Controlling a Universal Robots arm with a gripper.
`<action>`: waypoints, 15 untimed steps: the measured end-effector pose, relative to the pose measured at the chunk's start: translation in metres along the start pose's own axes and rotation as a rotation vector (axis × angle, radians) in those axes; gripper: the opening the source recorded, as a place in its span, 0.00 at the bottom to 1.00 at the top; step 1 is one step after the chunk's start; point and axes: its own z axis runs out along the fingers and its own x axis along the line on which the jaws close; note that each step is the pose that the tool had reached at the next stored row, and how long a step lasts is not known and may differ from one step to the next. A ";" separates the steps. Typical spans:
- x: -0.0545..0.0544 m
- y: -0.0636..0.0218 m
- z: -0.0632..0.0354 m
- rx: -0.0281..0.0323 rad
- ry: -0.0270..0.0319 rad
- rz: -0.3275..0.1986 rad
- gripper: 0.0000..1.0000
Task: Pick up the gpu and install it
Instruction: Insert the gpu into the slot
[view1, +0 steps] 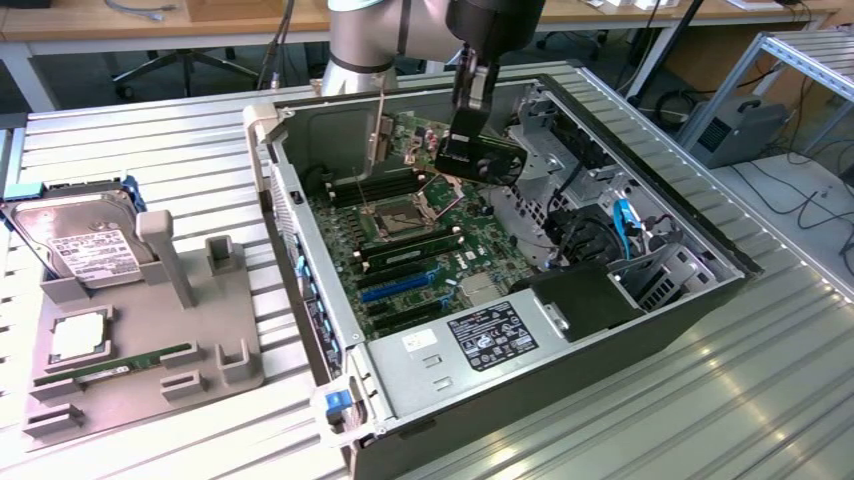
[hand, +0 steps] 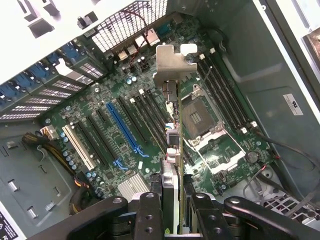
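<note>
My gripper (view1: 467, 135) hangs inside the open computer case (view1: 694, 300), shut on the gpu (view1: 477, 158), a dark flat card held above the far end of the motherboard (view1: 414, 250). In the wrist view the gpu (hand: 172, 150) runs edge-on away from the gripper (hand: 172, 202), its pale metal bracket (hand: 170, 65) at the far end. The black fingers (hand: 150, 210) clamp both faces of the card. It hovers by the black memory slots and the bare CPU socket (hand: 200, 117).
A grey parts holder (view1: 147, 370) at the exterior view's left carries a silver hard drive (view1: 80, 245), a processor (view1: 78, 335) and a green memory stick (view1: 114, 370). The power supply (view1: 487, 335) and drive cage with cables (view1: 601, 230) crowd the case.
</note>
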 end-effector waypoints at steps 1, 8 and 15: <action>0.000 0.0000 0.0000 -0.0001 0.0000 -0.003 0.27; 0.000 0.0000 0.0001 -0.0005 0.0002 -0.018 0.27; 0.000 0.0000 0.0001 -0.0009 0.0003 -0.034 0.27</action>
